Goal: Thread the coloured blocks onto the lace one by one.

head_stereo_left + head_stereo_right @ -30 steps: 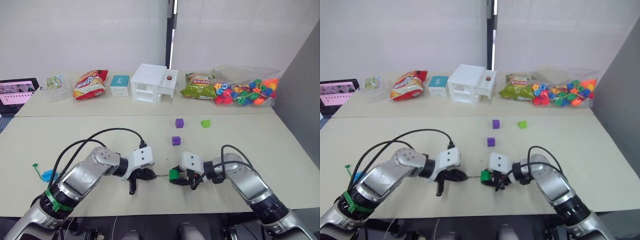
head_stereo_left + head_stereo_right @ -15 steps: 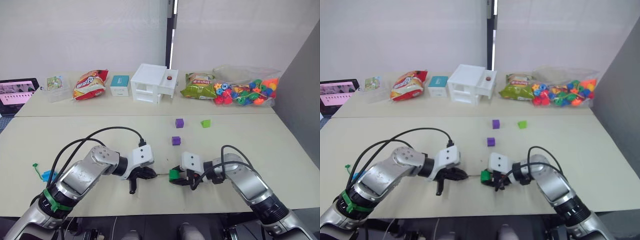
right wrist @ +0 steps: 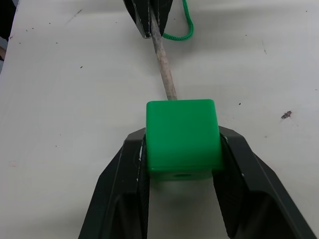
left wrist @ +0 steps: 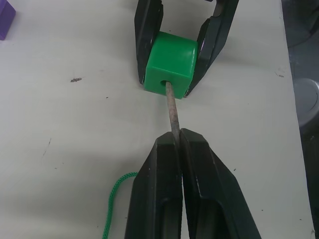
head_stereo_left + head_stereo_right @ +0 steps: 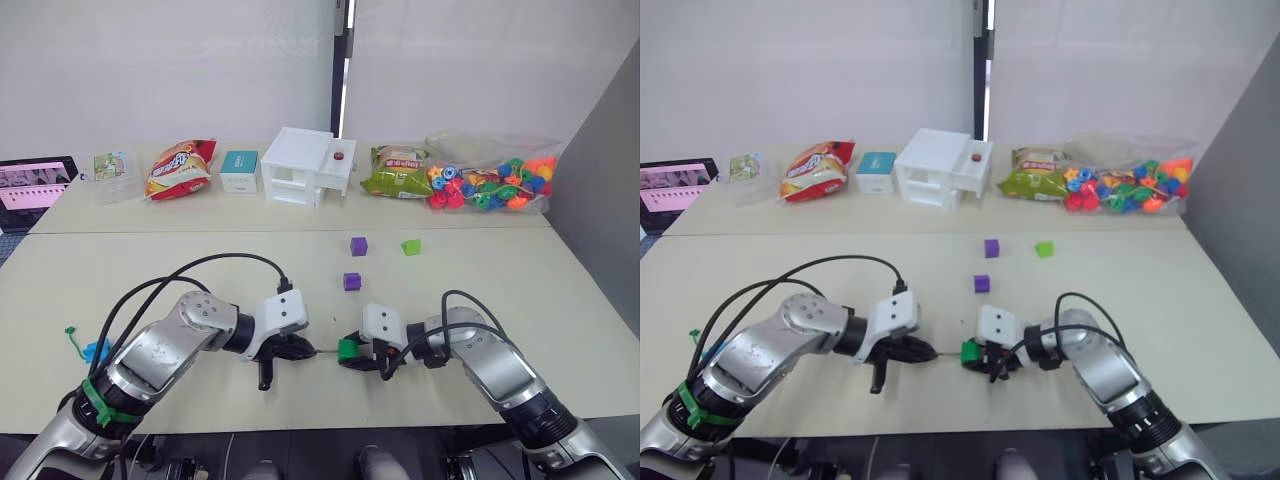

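A dark green block (image 4: 169,64) sits low over the table near its front edge, with my right gripper (image 3: 182,132) shut on its two sides. My left gripper (image 4: 178,137) is shut on the lace's stiff pale tip (image 4: 172,107). The tip's end sits in the hole on the block's face. The green cord (image 4: 113,199) trails back under the left fingers. Two purple blocks (image 5: 359,245) (image 5: 351,281) and a light green block (image 5: 411,246) lie loose further back. A blue block (image 5: 96,350) lies far left by the lace's knotted end (image 5: 71,331).
Along the back table stand a white box (image 5: 305,165), a teal box (image 5: 239,170), snack bags (image 5: 180,168) (image 5: 397,171) and a clear bag of multicoloured beads (image 5: 492,184). A tablet (image 5: 33,183) lies at the far left.
My left gripper has barely moved, with the lace tip still at the green block. The right gripper has stayed put.
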You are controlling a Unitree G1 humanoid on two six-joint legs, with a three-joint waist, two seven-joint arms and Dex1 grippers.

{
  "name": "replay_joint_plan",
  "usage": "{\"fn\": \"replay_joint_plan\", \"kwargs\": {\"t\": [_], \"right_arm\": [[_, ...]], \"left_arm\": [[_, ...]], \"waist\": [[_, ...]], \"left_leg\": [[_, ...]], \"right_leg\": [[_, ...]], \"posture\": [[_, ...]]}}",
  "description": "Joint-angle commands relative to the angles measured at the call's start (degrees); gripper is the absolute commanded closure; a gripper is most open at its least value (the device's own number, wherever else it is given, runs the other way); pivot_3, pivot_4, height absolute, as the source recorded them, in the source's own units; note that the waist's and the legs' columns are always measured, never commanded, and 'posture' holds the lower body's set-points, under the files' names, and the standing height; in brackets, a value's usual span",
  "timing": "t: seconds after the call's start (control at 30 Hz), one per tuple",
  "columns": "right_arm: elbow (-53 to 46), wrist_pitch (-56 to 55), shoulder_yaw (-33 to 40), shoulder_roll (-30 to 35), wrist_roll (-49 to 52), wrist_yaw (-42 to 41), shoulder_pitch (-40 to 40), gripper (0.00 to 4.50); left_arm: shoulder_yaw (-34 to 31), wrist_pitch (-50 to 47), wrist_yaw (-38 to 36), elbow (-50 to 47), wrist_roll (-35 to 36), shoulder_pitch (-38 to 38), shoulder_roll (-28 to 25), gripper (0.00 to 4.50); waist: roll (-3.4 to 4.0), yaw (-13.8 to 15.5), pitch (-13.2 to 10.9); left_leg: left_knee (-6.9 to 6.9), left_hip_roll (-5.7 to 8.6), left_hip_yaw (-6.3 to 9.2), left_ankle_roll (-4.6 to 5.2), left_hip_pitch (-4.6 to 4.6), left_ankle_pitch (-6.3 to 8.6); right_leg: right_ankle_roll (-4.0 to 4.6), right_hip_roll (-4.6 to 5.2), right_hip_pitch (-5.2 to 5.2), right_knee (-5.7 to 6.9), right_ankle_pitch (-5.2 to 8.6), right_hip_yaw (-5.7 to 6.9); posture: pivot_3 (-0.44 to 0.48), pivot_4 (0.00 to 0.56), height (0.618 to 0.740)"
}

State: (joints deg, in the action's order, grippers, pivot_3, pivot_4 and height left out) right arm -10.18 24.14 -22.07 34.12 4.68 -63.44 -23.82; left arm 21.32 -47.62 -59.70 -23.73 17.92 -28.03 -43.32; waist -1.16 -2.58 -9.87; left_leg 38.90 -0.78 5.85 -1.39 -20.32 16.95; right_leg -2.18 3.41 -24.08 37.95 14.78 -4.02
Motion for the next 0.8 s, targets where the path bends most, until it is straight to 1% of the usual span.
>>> {"fn": "replay_joint_plan", "kwargs": {"t": [0.03, 0.17, 0.4, 0.53, 0.63, 0.7, 0.8], "right_arm": [[-1.2, 1.1, -1.3, -0.4, 0.2, 0.1, 0.8, 3.3], [-2.2, 2.0, -1.2, -0.4, 0.6, 0.0, 0.8, 3.3], [-3.3, 3.2, -1.1, -0.7, 1.0, 0.3, 0.6, 3.3], [-3.5, 3.6, -1.2, -1.0, 1.0, 0.5, 0.3, 3.3], [-3.5, 3.8, -1.5, -1.4, 0.8, 0.7, 0.1, 3.3], [-4.0, 4.2, -1.5, -1.7, 0.8, 1.0, -0.1, 3.3], [-4.4, 4.5, -1.3, -1.8, 0.8, 1.2, -0.1, 3.3]], "left_arm": [[-0.1, 2.3, 0.0, -0.9, -0.1, 0.4, 0.4, 4.5], [1.3, 3.7, 0.5, 0.6, -0.6, 0.0, 2.4, 4.5], [4.5, 6.7, 0.5, 5.7, -3.2, -2.2, 7.8, 4.5], [7.3, 9.4, 0.7, 9.4, -5.1, -4.7, 12.9, 4.5], [7.8, 10.1, 0.8, 10.6, -5.5, -6.2, 16.2, 4.5], [7.5, 9.7, -0.2, 10.6, -5.4, -6.3, 16.4, 4.5], [6.6, 10.2, -1.9, 10.5, -5.4, -5.3, 14.5, 4.5]], "waist": [[0.0, 0.0, 0.0], [0.0, 0.0, 0.0], [0.0, 0.1, 0.0], [-0.01, 0.2, 0.0], [0.0, 0.4, 0.0], [-0.01, 0.5, 0.0], [-0.01, 0.4, 0.0]], "left_leg": [[0.0, 0.0, 0.0, 0.0, 0.0, 0.0], [0.0, 0.0, 0.0, 0.0, 0.0, 0.0], [0.01, 0.01, 0.0, 0.0, -0.01, 0.0], [0.02, 0.03, 0.0, 0.0, -0.02, 0.0], [0.03, 0.05, 0.0, 0.0, 0.01, 0.0], [0.08, 0.05, 0.01, -0.01, 0.02, 0.0], [0.09, 0.04, 0.02, -0.01, 0.03, -0.01]], "right_leg": [[0.0, 0.0, 0.0, 0.0, 0.0, 0.0], [0.0, 0.0, 0.0, 0.0, 0.0, 0.0], [0.0, 0.0, 0.01, 0.0, 0.0, 0.0], [0.0, 0.02, 0.02, -0.01, 0.0, 0.0], [0.0, 0.03, 0.08, -0.02, 0.0, -0.01], [0.0, 0.03, 0.14, -0.03, 0.0, 0.01], [-0.01, 0.03, 0.16, -0.07, 0.0, 0.0]], "posture": [[0.0, 0.15, 0.74], [0.0, 0.15, 0.74], [0.0, 0.15, 0.74], [0.0, 0.15, 0.74], [0.0, 0.15, 0.74], [0.0, 0.15, 0.74], [0.0, 0.15, 0.74]]}}
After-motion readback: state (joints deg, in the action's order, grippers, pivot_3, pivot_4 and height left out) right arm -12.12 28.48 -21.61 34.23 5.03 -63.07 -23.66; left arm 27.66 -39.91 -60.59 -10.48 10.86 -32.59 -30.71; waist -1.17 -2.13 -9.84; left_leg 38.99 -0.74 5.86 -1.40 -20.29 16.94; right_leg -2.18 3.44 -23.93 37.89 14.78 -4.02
